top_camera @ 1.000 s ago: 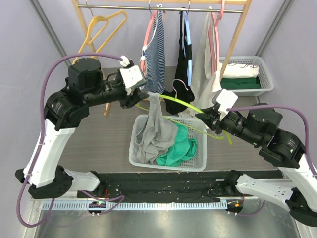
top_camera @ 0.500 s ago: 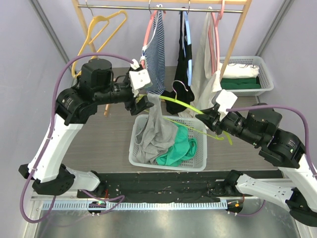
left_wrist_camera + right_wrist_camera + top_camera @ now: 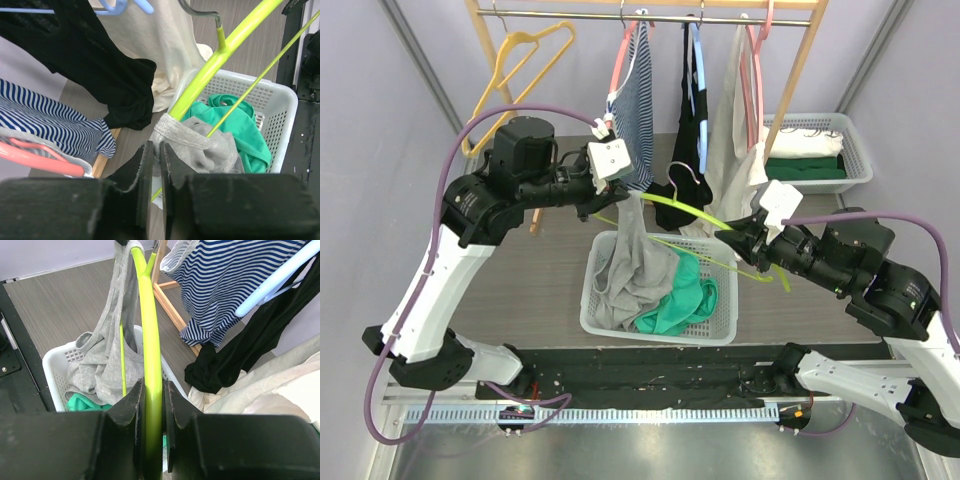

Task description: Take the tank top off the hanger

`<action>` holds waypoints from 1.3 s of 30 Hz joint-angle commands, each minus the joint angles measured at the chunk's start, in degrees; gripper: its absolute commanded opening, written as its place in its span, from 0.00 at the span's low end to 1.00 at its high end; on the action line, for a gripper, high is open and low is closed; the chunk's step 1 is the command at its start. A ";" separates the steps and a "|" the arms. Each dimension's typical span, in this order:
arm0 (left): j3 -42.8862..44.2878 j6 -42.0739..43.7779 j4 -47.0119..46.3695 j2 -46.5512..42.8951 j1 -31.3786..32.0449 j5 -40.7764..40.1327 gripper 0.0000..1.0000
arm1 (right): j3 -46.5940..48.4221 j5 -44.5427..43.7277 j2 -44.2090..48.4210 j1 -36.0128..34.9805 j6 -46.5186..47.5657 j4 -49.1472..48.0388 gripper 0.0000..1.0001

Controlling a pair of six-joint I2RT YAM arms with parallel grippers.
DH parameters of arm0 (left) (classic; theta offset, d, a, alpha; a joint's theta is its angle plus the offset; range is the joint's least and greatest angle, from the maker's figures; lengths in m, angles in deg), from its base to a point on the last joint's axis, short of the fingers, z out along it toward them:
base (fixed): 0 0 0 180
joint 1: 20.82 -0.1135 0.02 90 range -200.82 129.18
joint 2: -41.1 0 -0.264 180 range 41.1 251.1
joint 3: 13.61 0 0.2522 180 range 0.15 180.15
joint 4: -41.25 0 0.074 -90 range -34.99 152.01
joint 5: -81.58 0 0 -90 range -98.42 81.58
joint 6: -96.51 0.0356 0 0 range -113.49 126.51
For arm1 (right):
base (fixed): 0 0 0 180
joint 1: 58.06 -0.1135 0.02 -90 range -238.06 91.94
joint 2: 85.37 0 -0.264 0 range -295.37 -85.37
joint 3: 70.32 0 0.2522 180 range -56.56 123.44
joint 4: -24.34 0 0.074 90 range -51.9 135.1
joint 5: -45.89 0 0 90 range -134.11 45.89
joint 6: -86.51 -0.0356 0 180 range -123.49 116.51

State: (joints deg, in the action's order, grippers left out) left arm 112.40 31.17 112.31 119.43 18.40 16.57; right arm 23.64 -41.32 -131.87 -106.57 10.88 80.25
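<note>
Tank top (image 3: 638, 245): grey, hung by one strap from the hanger's far end, its body trailed down into the basket.
Hanger (image 3: 685, 210): yellow-green, held aslant above the basket.
Left jaws: closed to a slit on the strap at the hanger's tip, as far as can be seen.
Right jaws: clamped on the hanger's bar.
Basket (image 3: 720, 335): white, on the worktop; a green garment (image 3: 685, 300) is seen inside.
Risk: the strap may be snagged on the tip if pulled sideways; the hanger could then be twisted in the right jaws.

Place: robot lab cell staged as a laundry corner
Walls: plain lilac panels (image 3: 370, 150), metal posts (image 3: 417, 55)
Rig: black rail (image 3: 650, 372) on the bench (image 3: 520, 290) edge
Props: wooden garment rack (image 3: 798, 70), white basket (image 3: 650, 328)
</note>
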 commanded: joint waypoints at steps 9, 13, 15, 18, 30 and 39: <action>-0.01 1.26 -1.75 -1.51 -0.46 -1.52 0.00 | 4.34 -0.06 0.18 -0.09 -0.75 -3.39 0.01; 0.34 2.23 -2.36 -2.47 -0.99 -4.50 0.00 | 4.87 -0.59 0.44 -0.18 -0.75 -1.90 0.01; 2.09 2.32 -3.41 -2.56 -1.34 -7.40 0.00 | 4.87 -1.38 1.06 -0.09 -0.66 -0.76 0.01; 5.16 1.88 -5.96 -2.48 -2.04 -11.70 0.00 | 4.79 -2.17 2.11 -0.09 -0.83 0.56 0.01; 8.34 -4.09 -8.18 -1.51 -2.22 -11.92 0.00 | 13.38 -10.34 13.80 -0.09 -4.35 8.74 0.01; 8.95 -9.82 -3.18 1.91 0.67 12.58 0.10 | 16.04 -9.82 11.62 -0.18 -3.56 6.72 0.01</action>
State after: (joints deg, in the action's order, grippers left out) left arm 119.96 23.76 106.80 119.80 17.14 15.04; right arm 41.61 -49.69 -115.10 -106.59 7.30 89.85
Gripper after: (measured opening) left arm 0.012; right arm 0.197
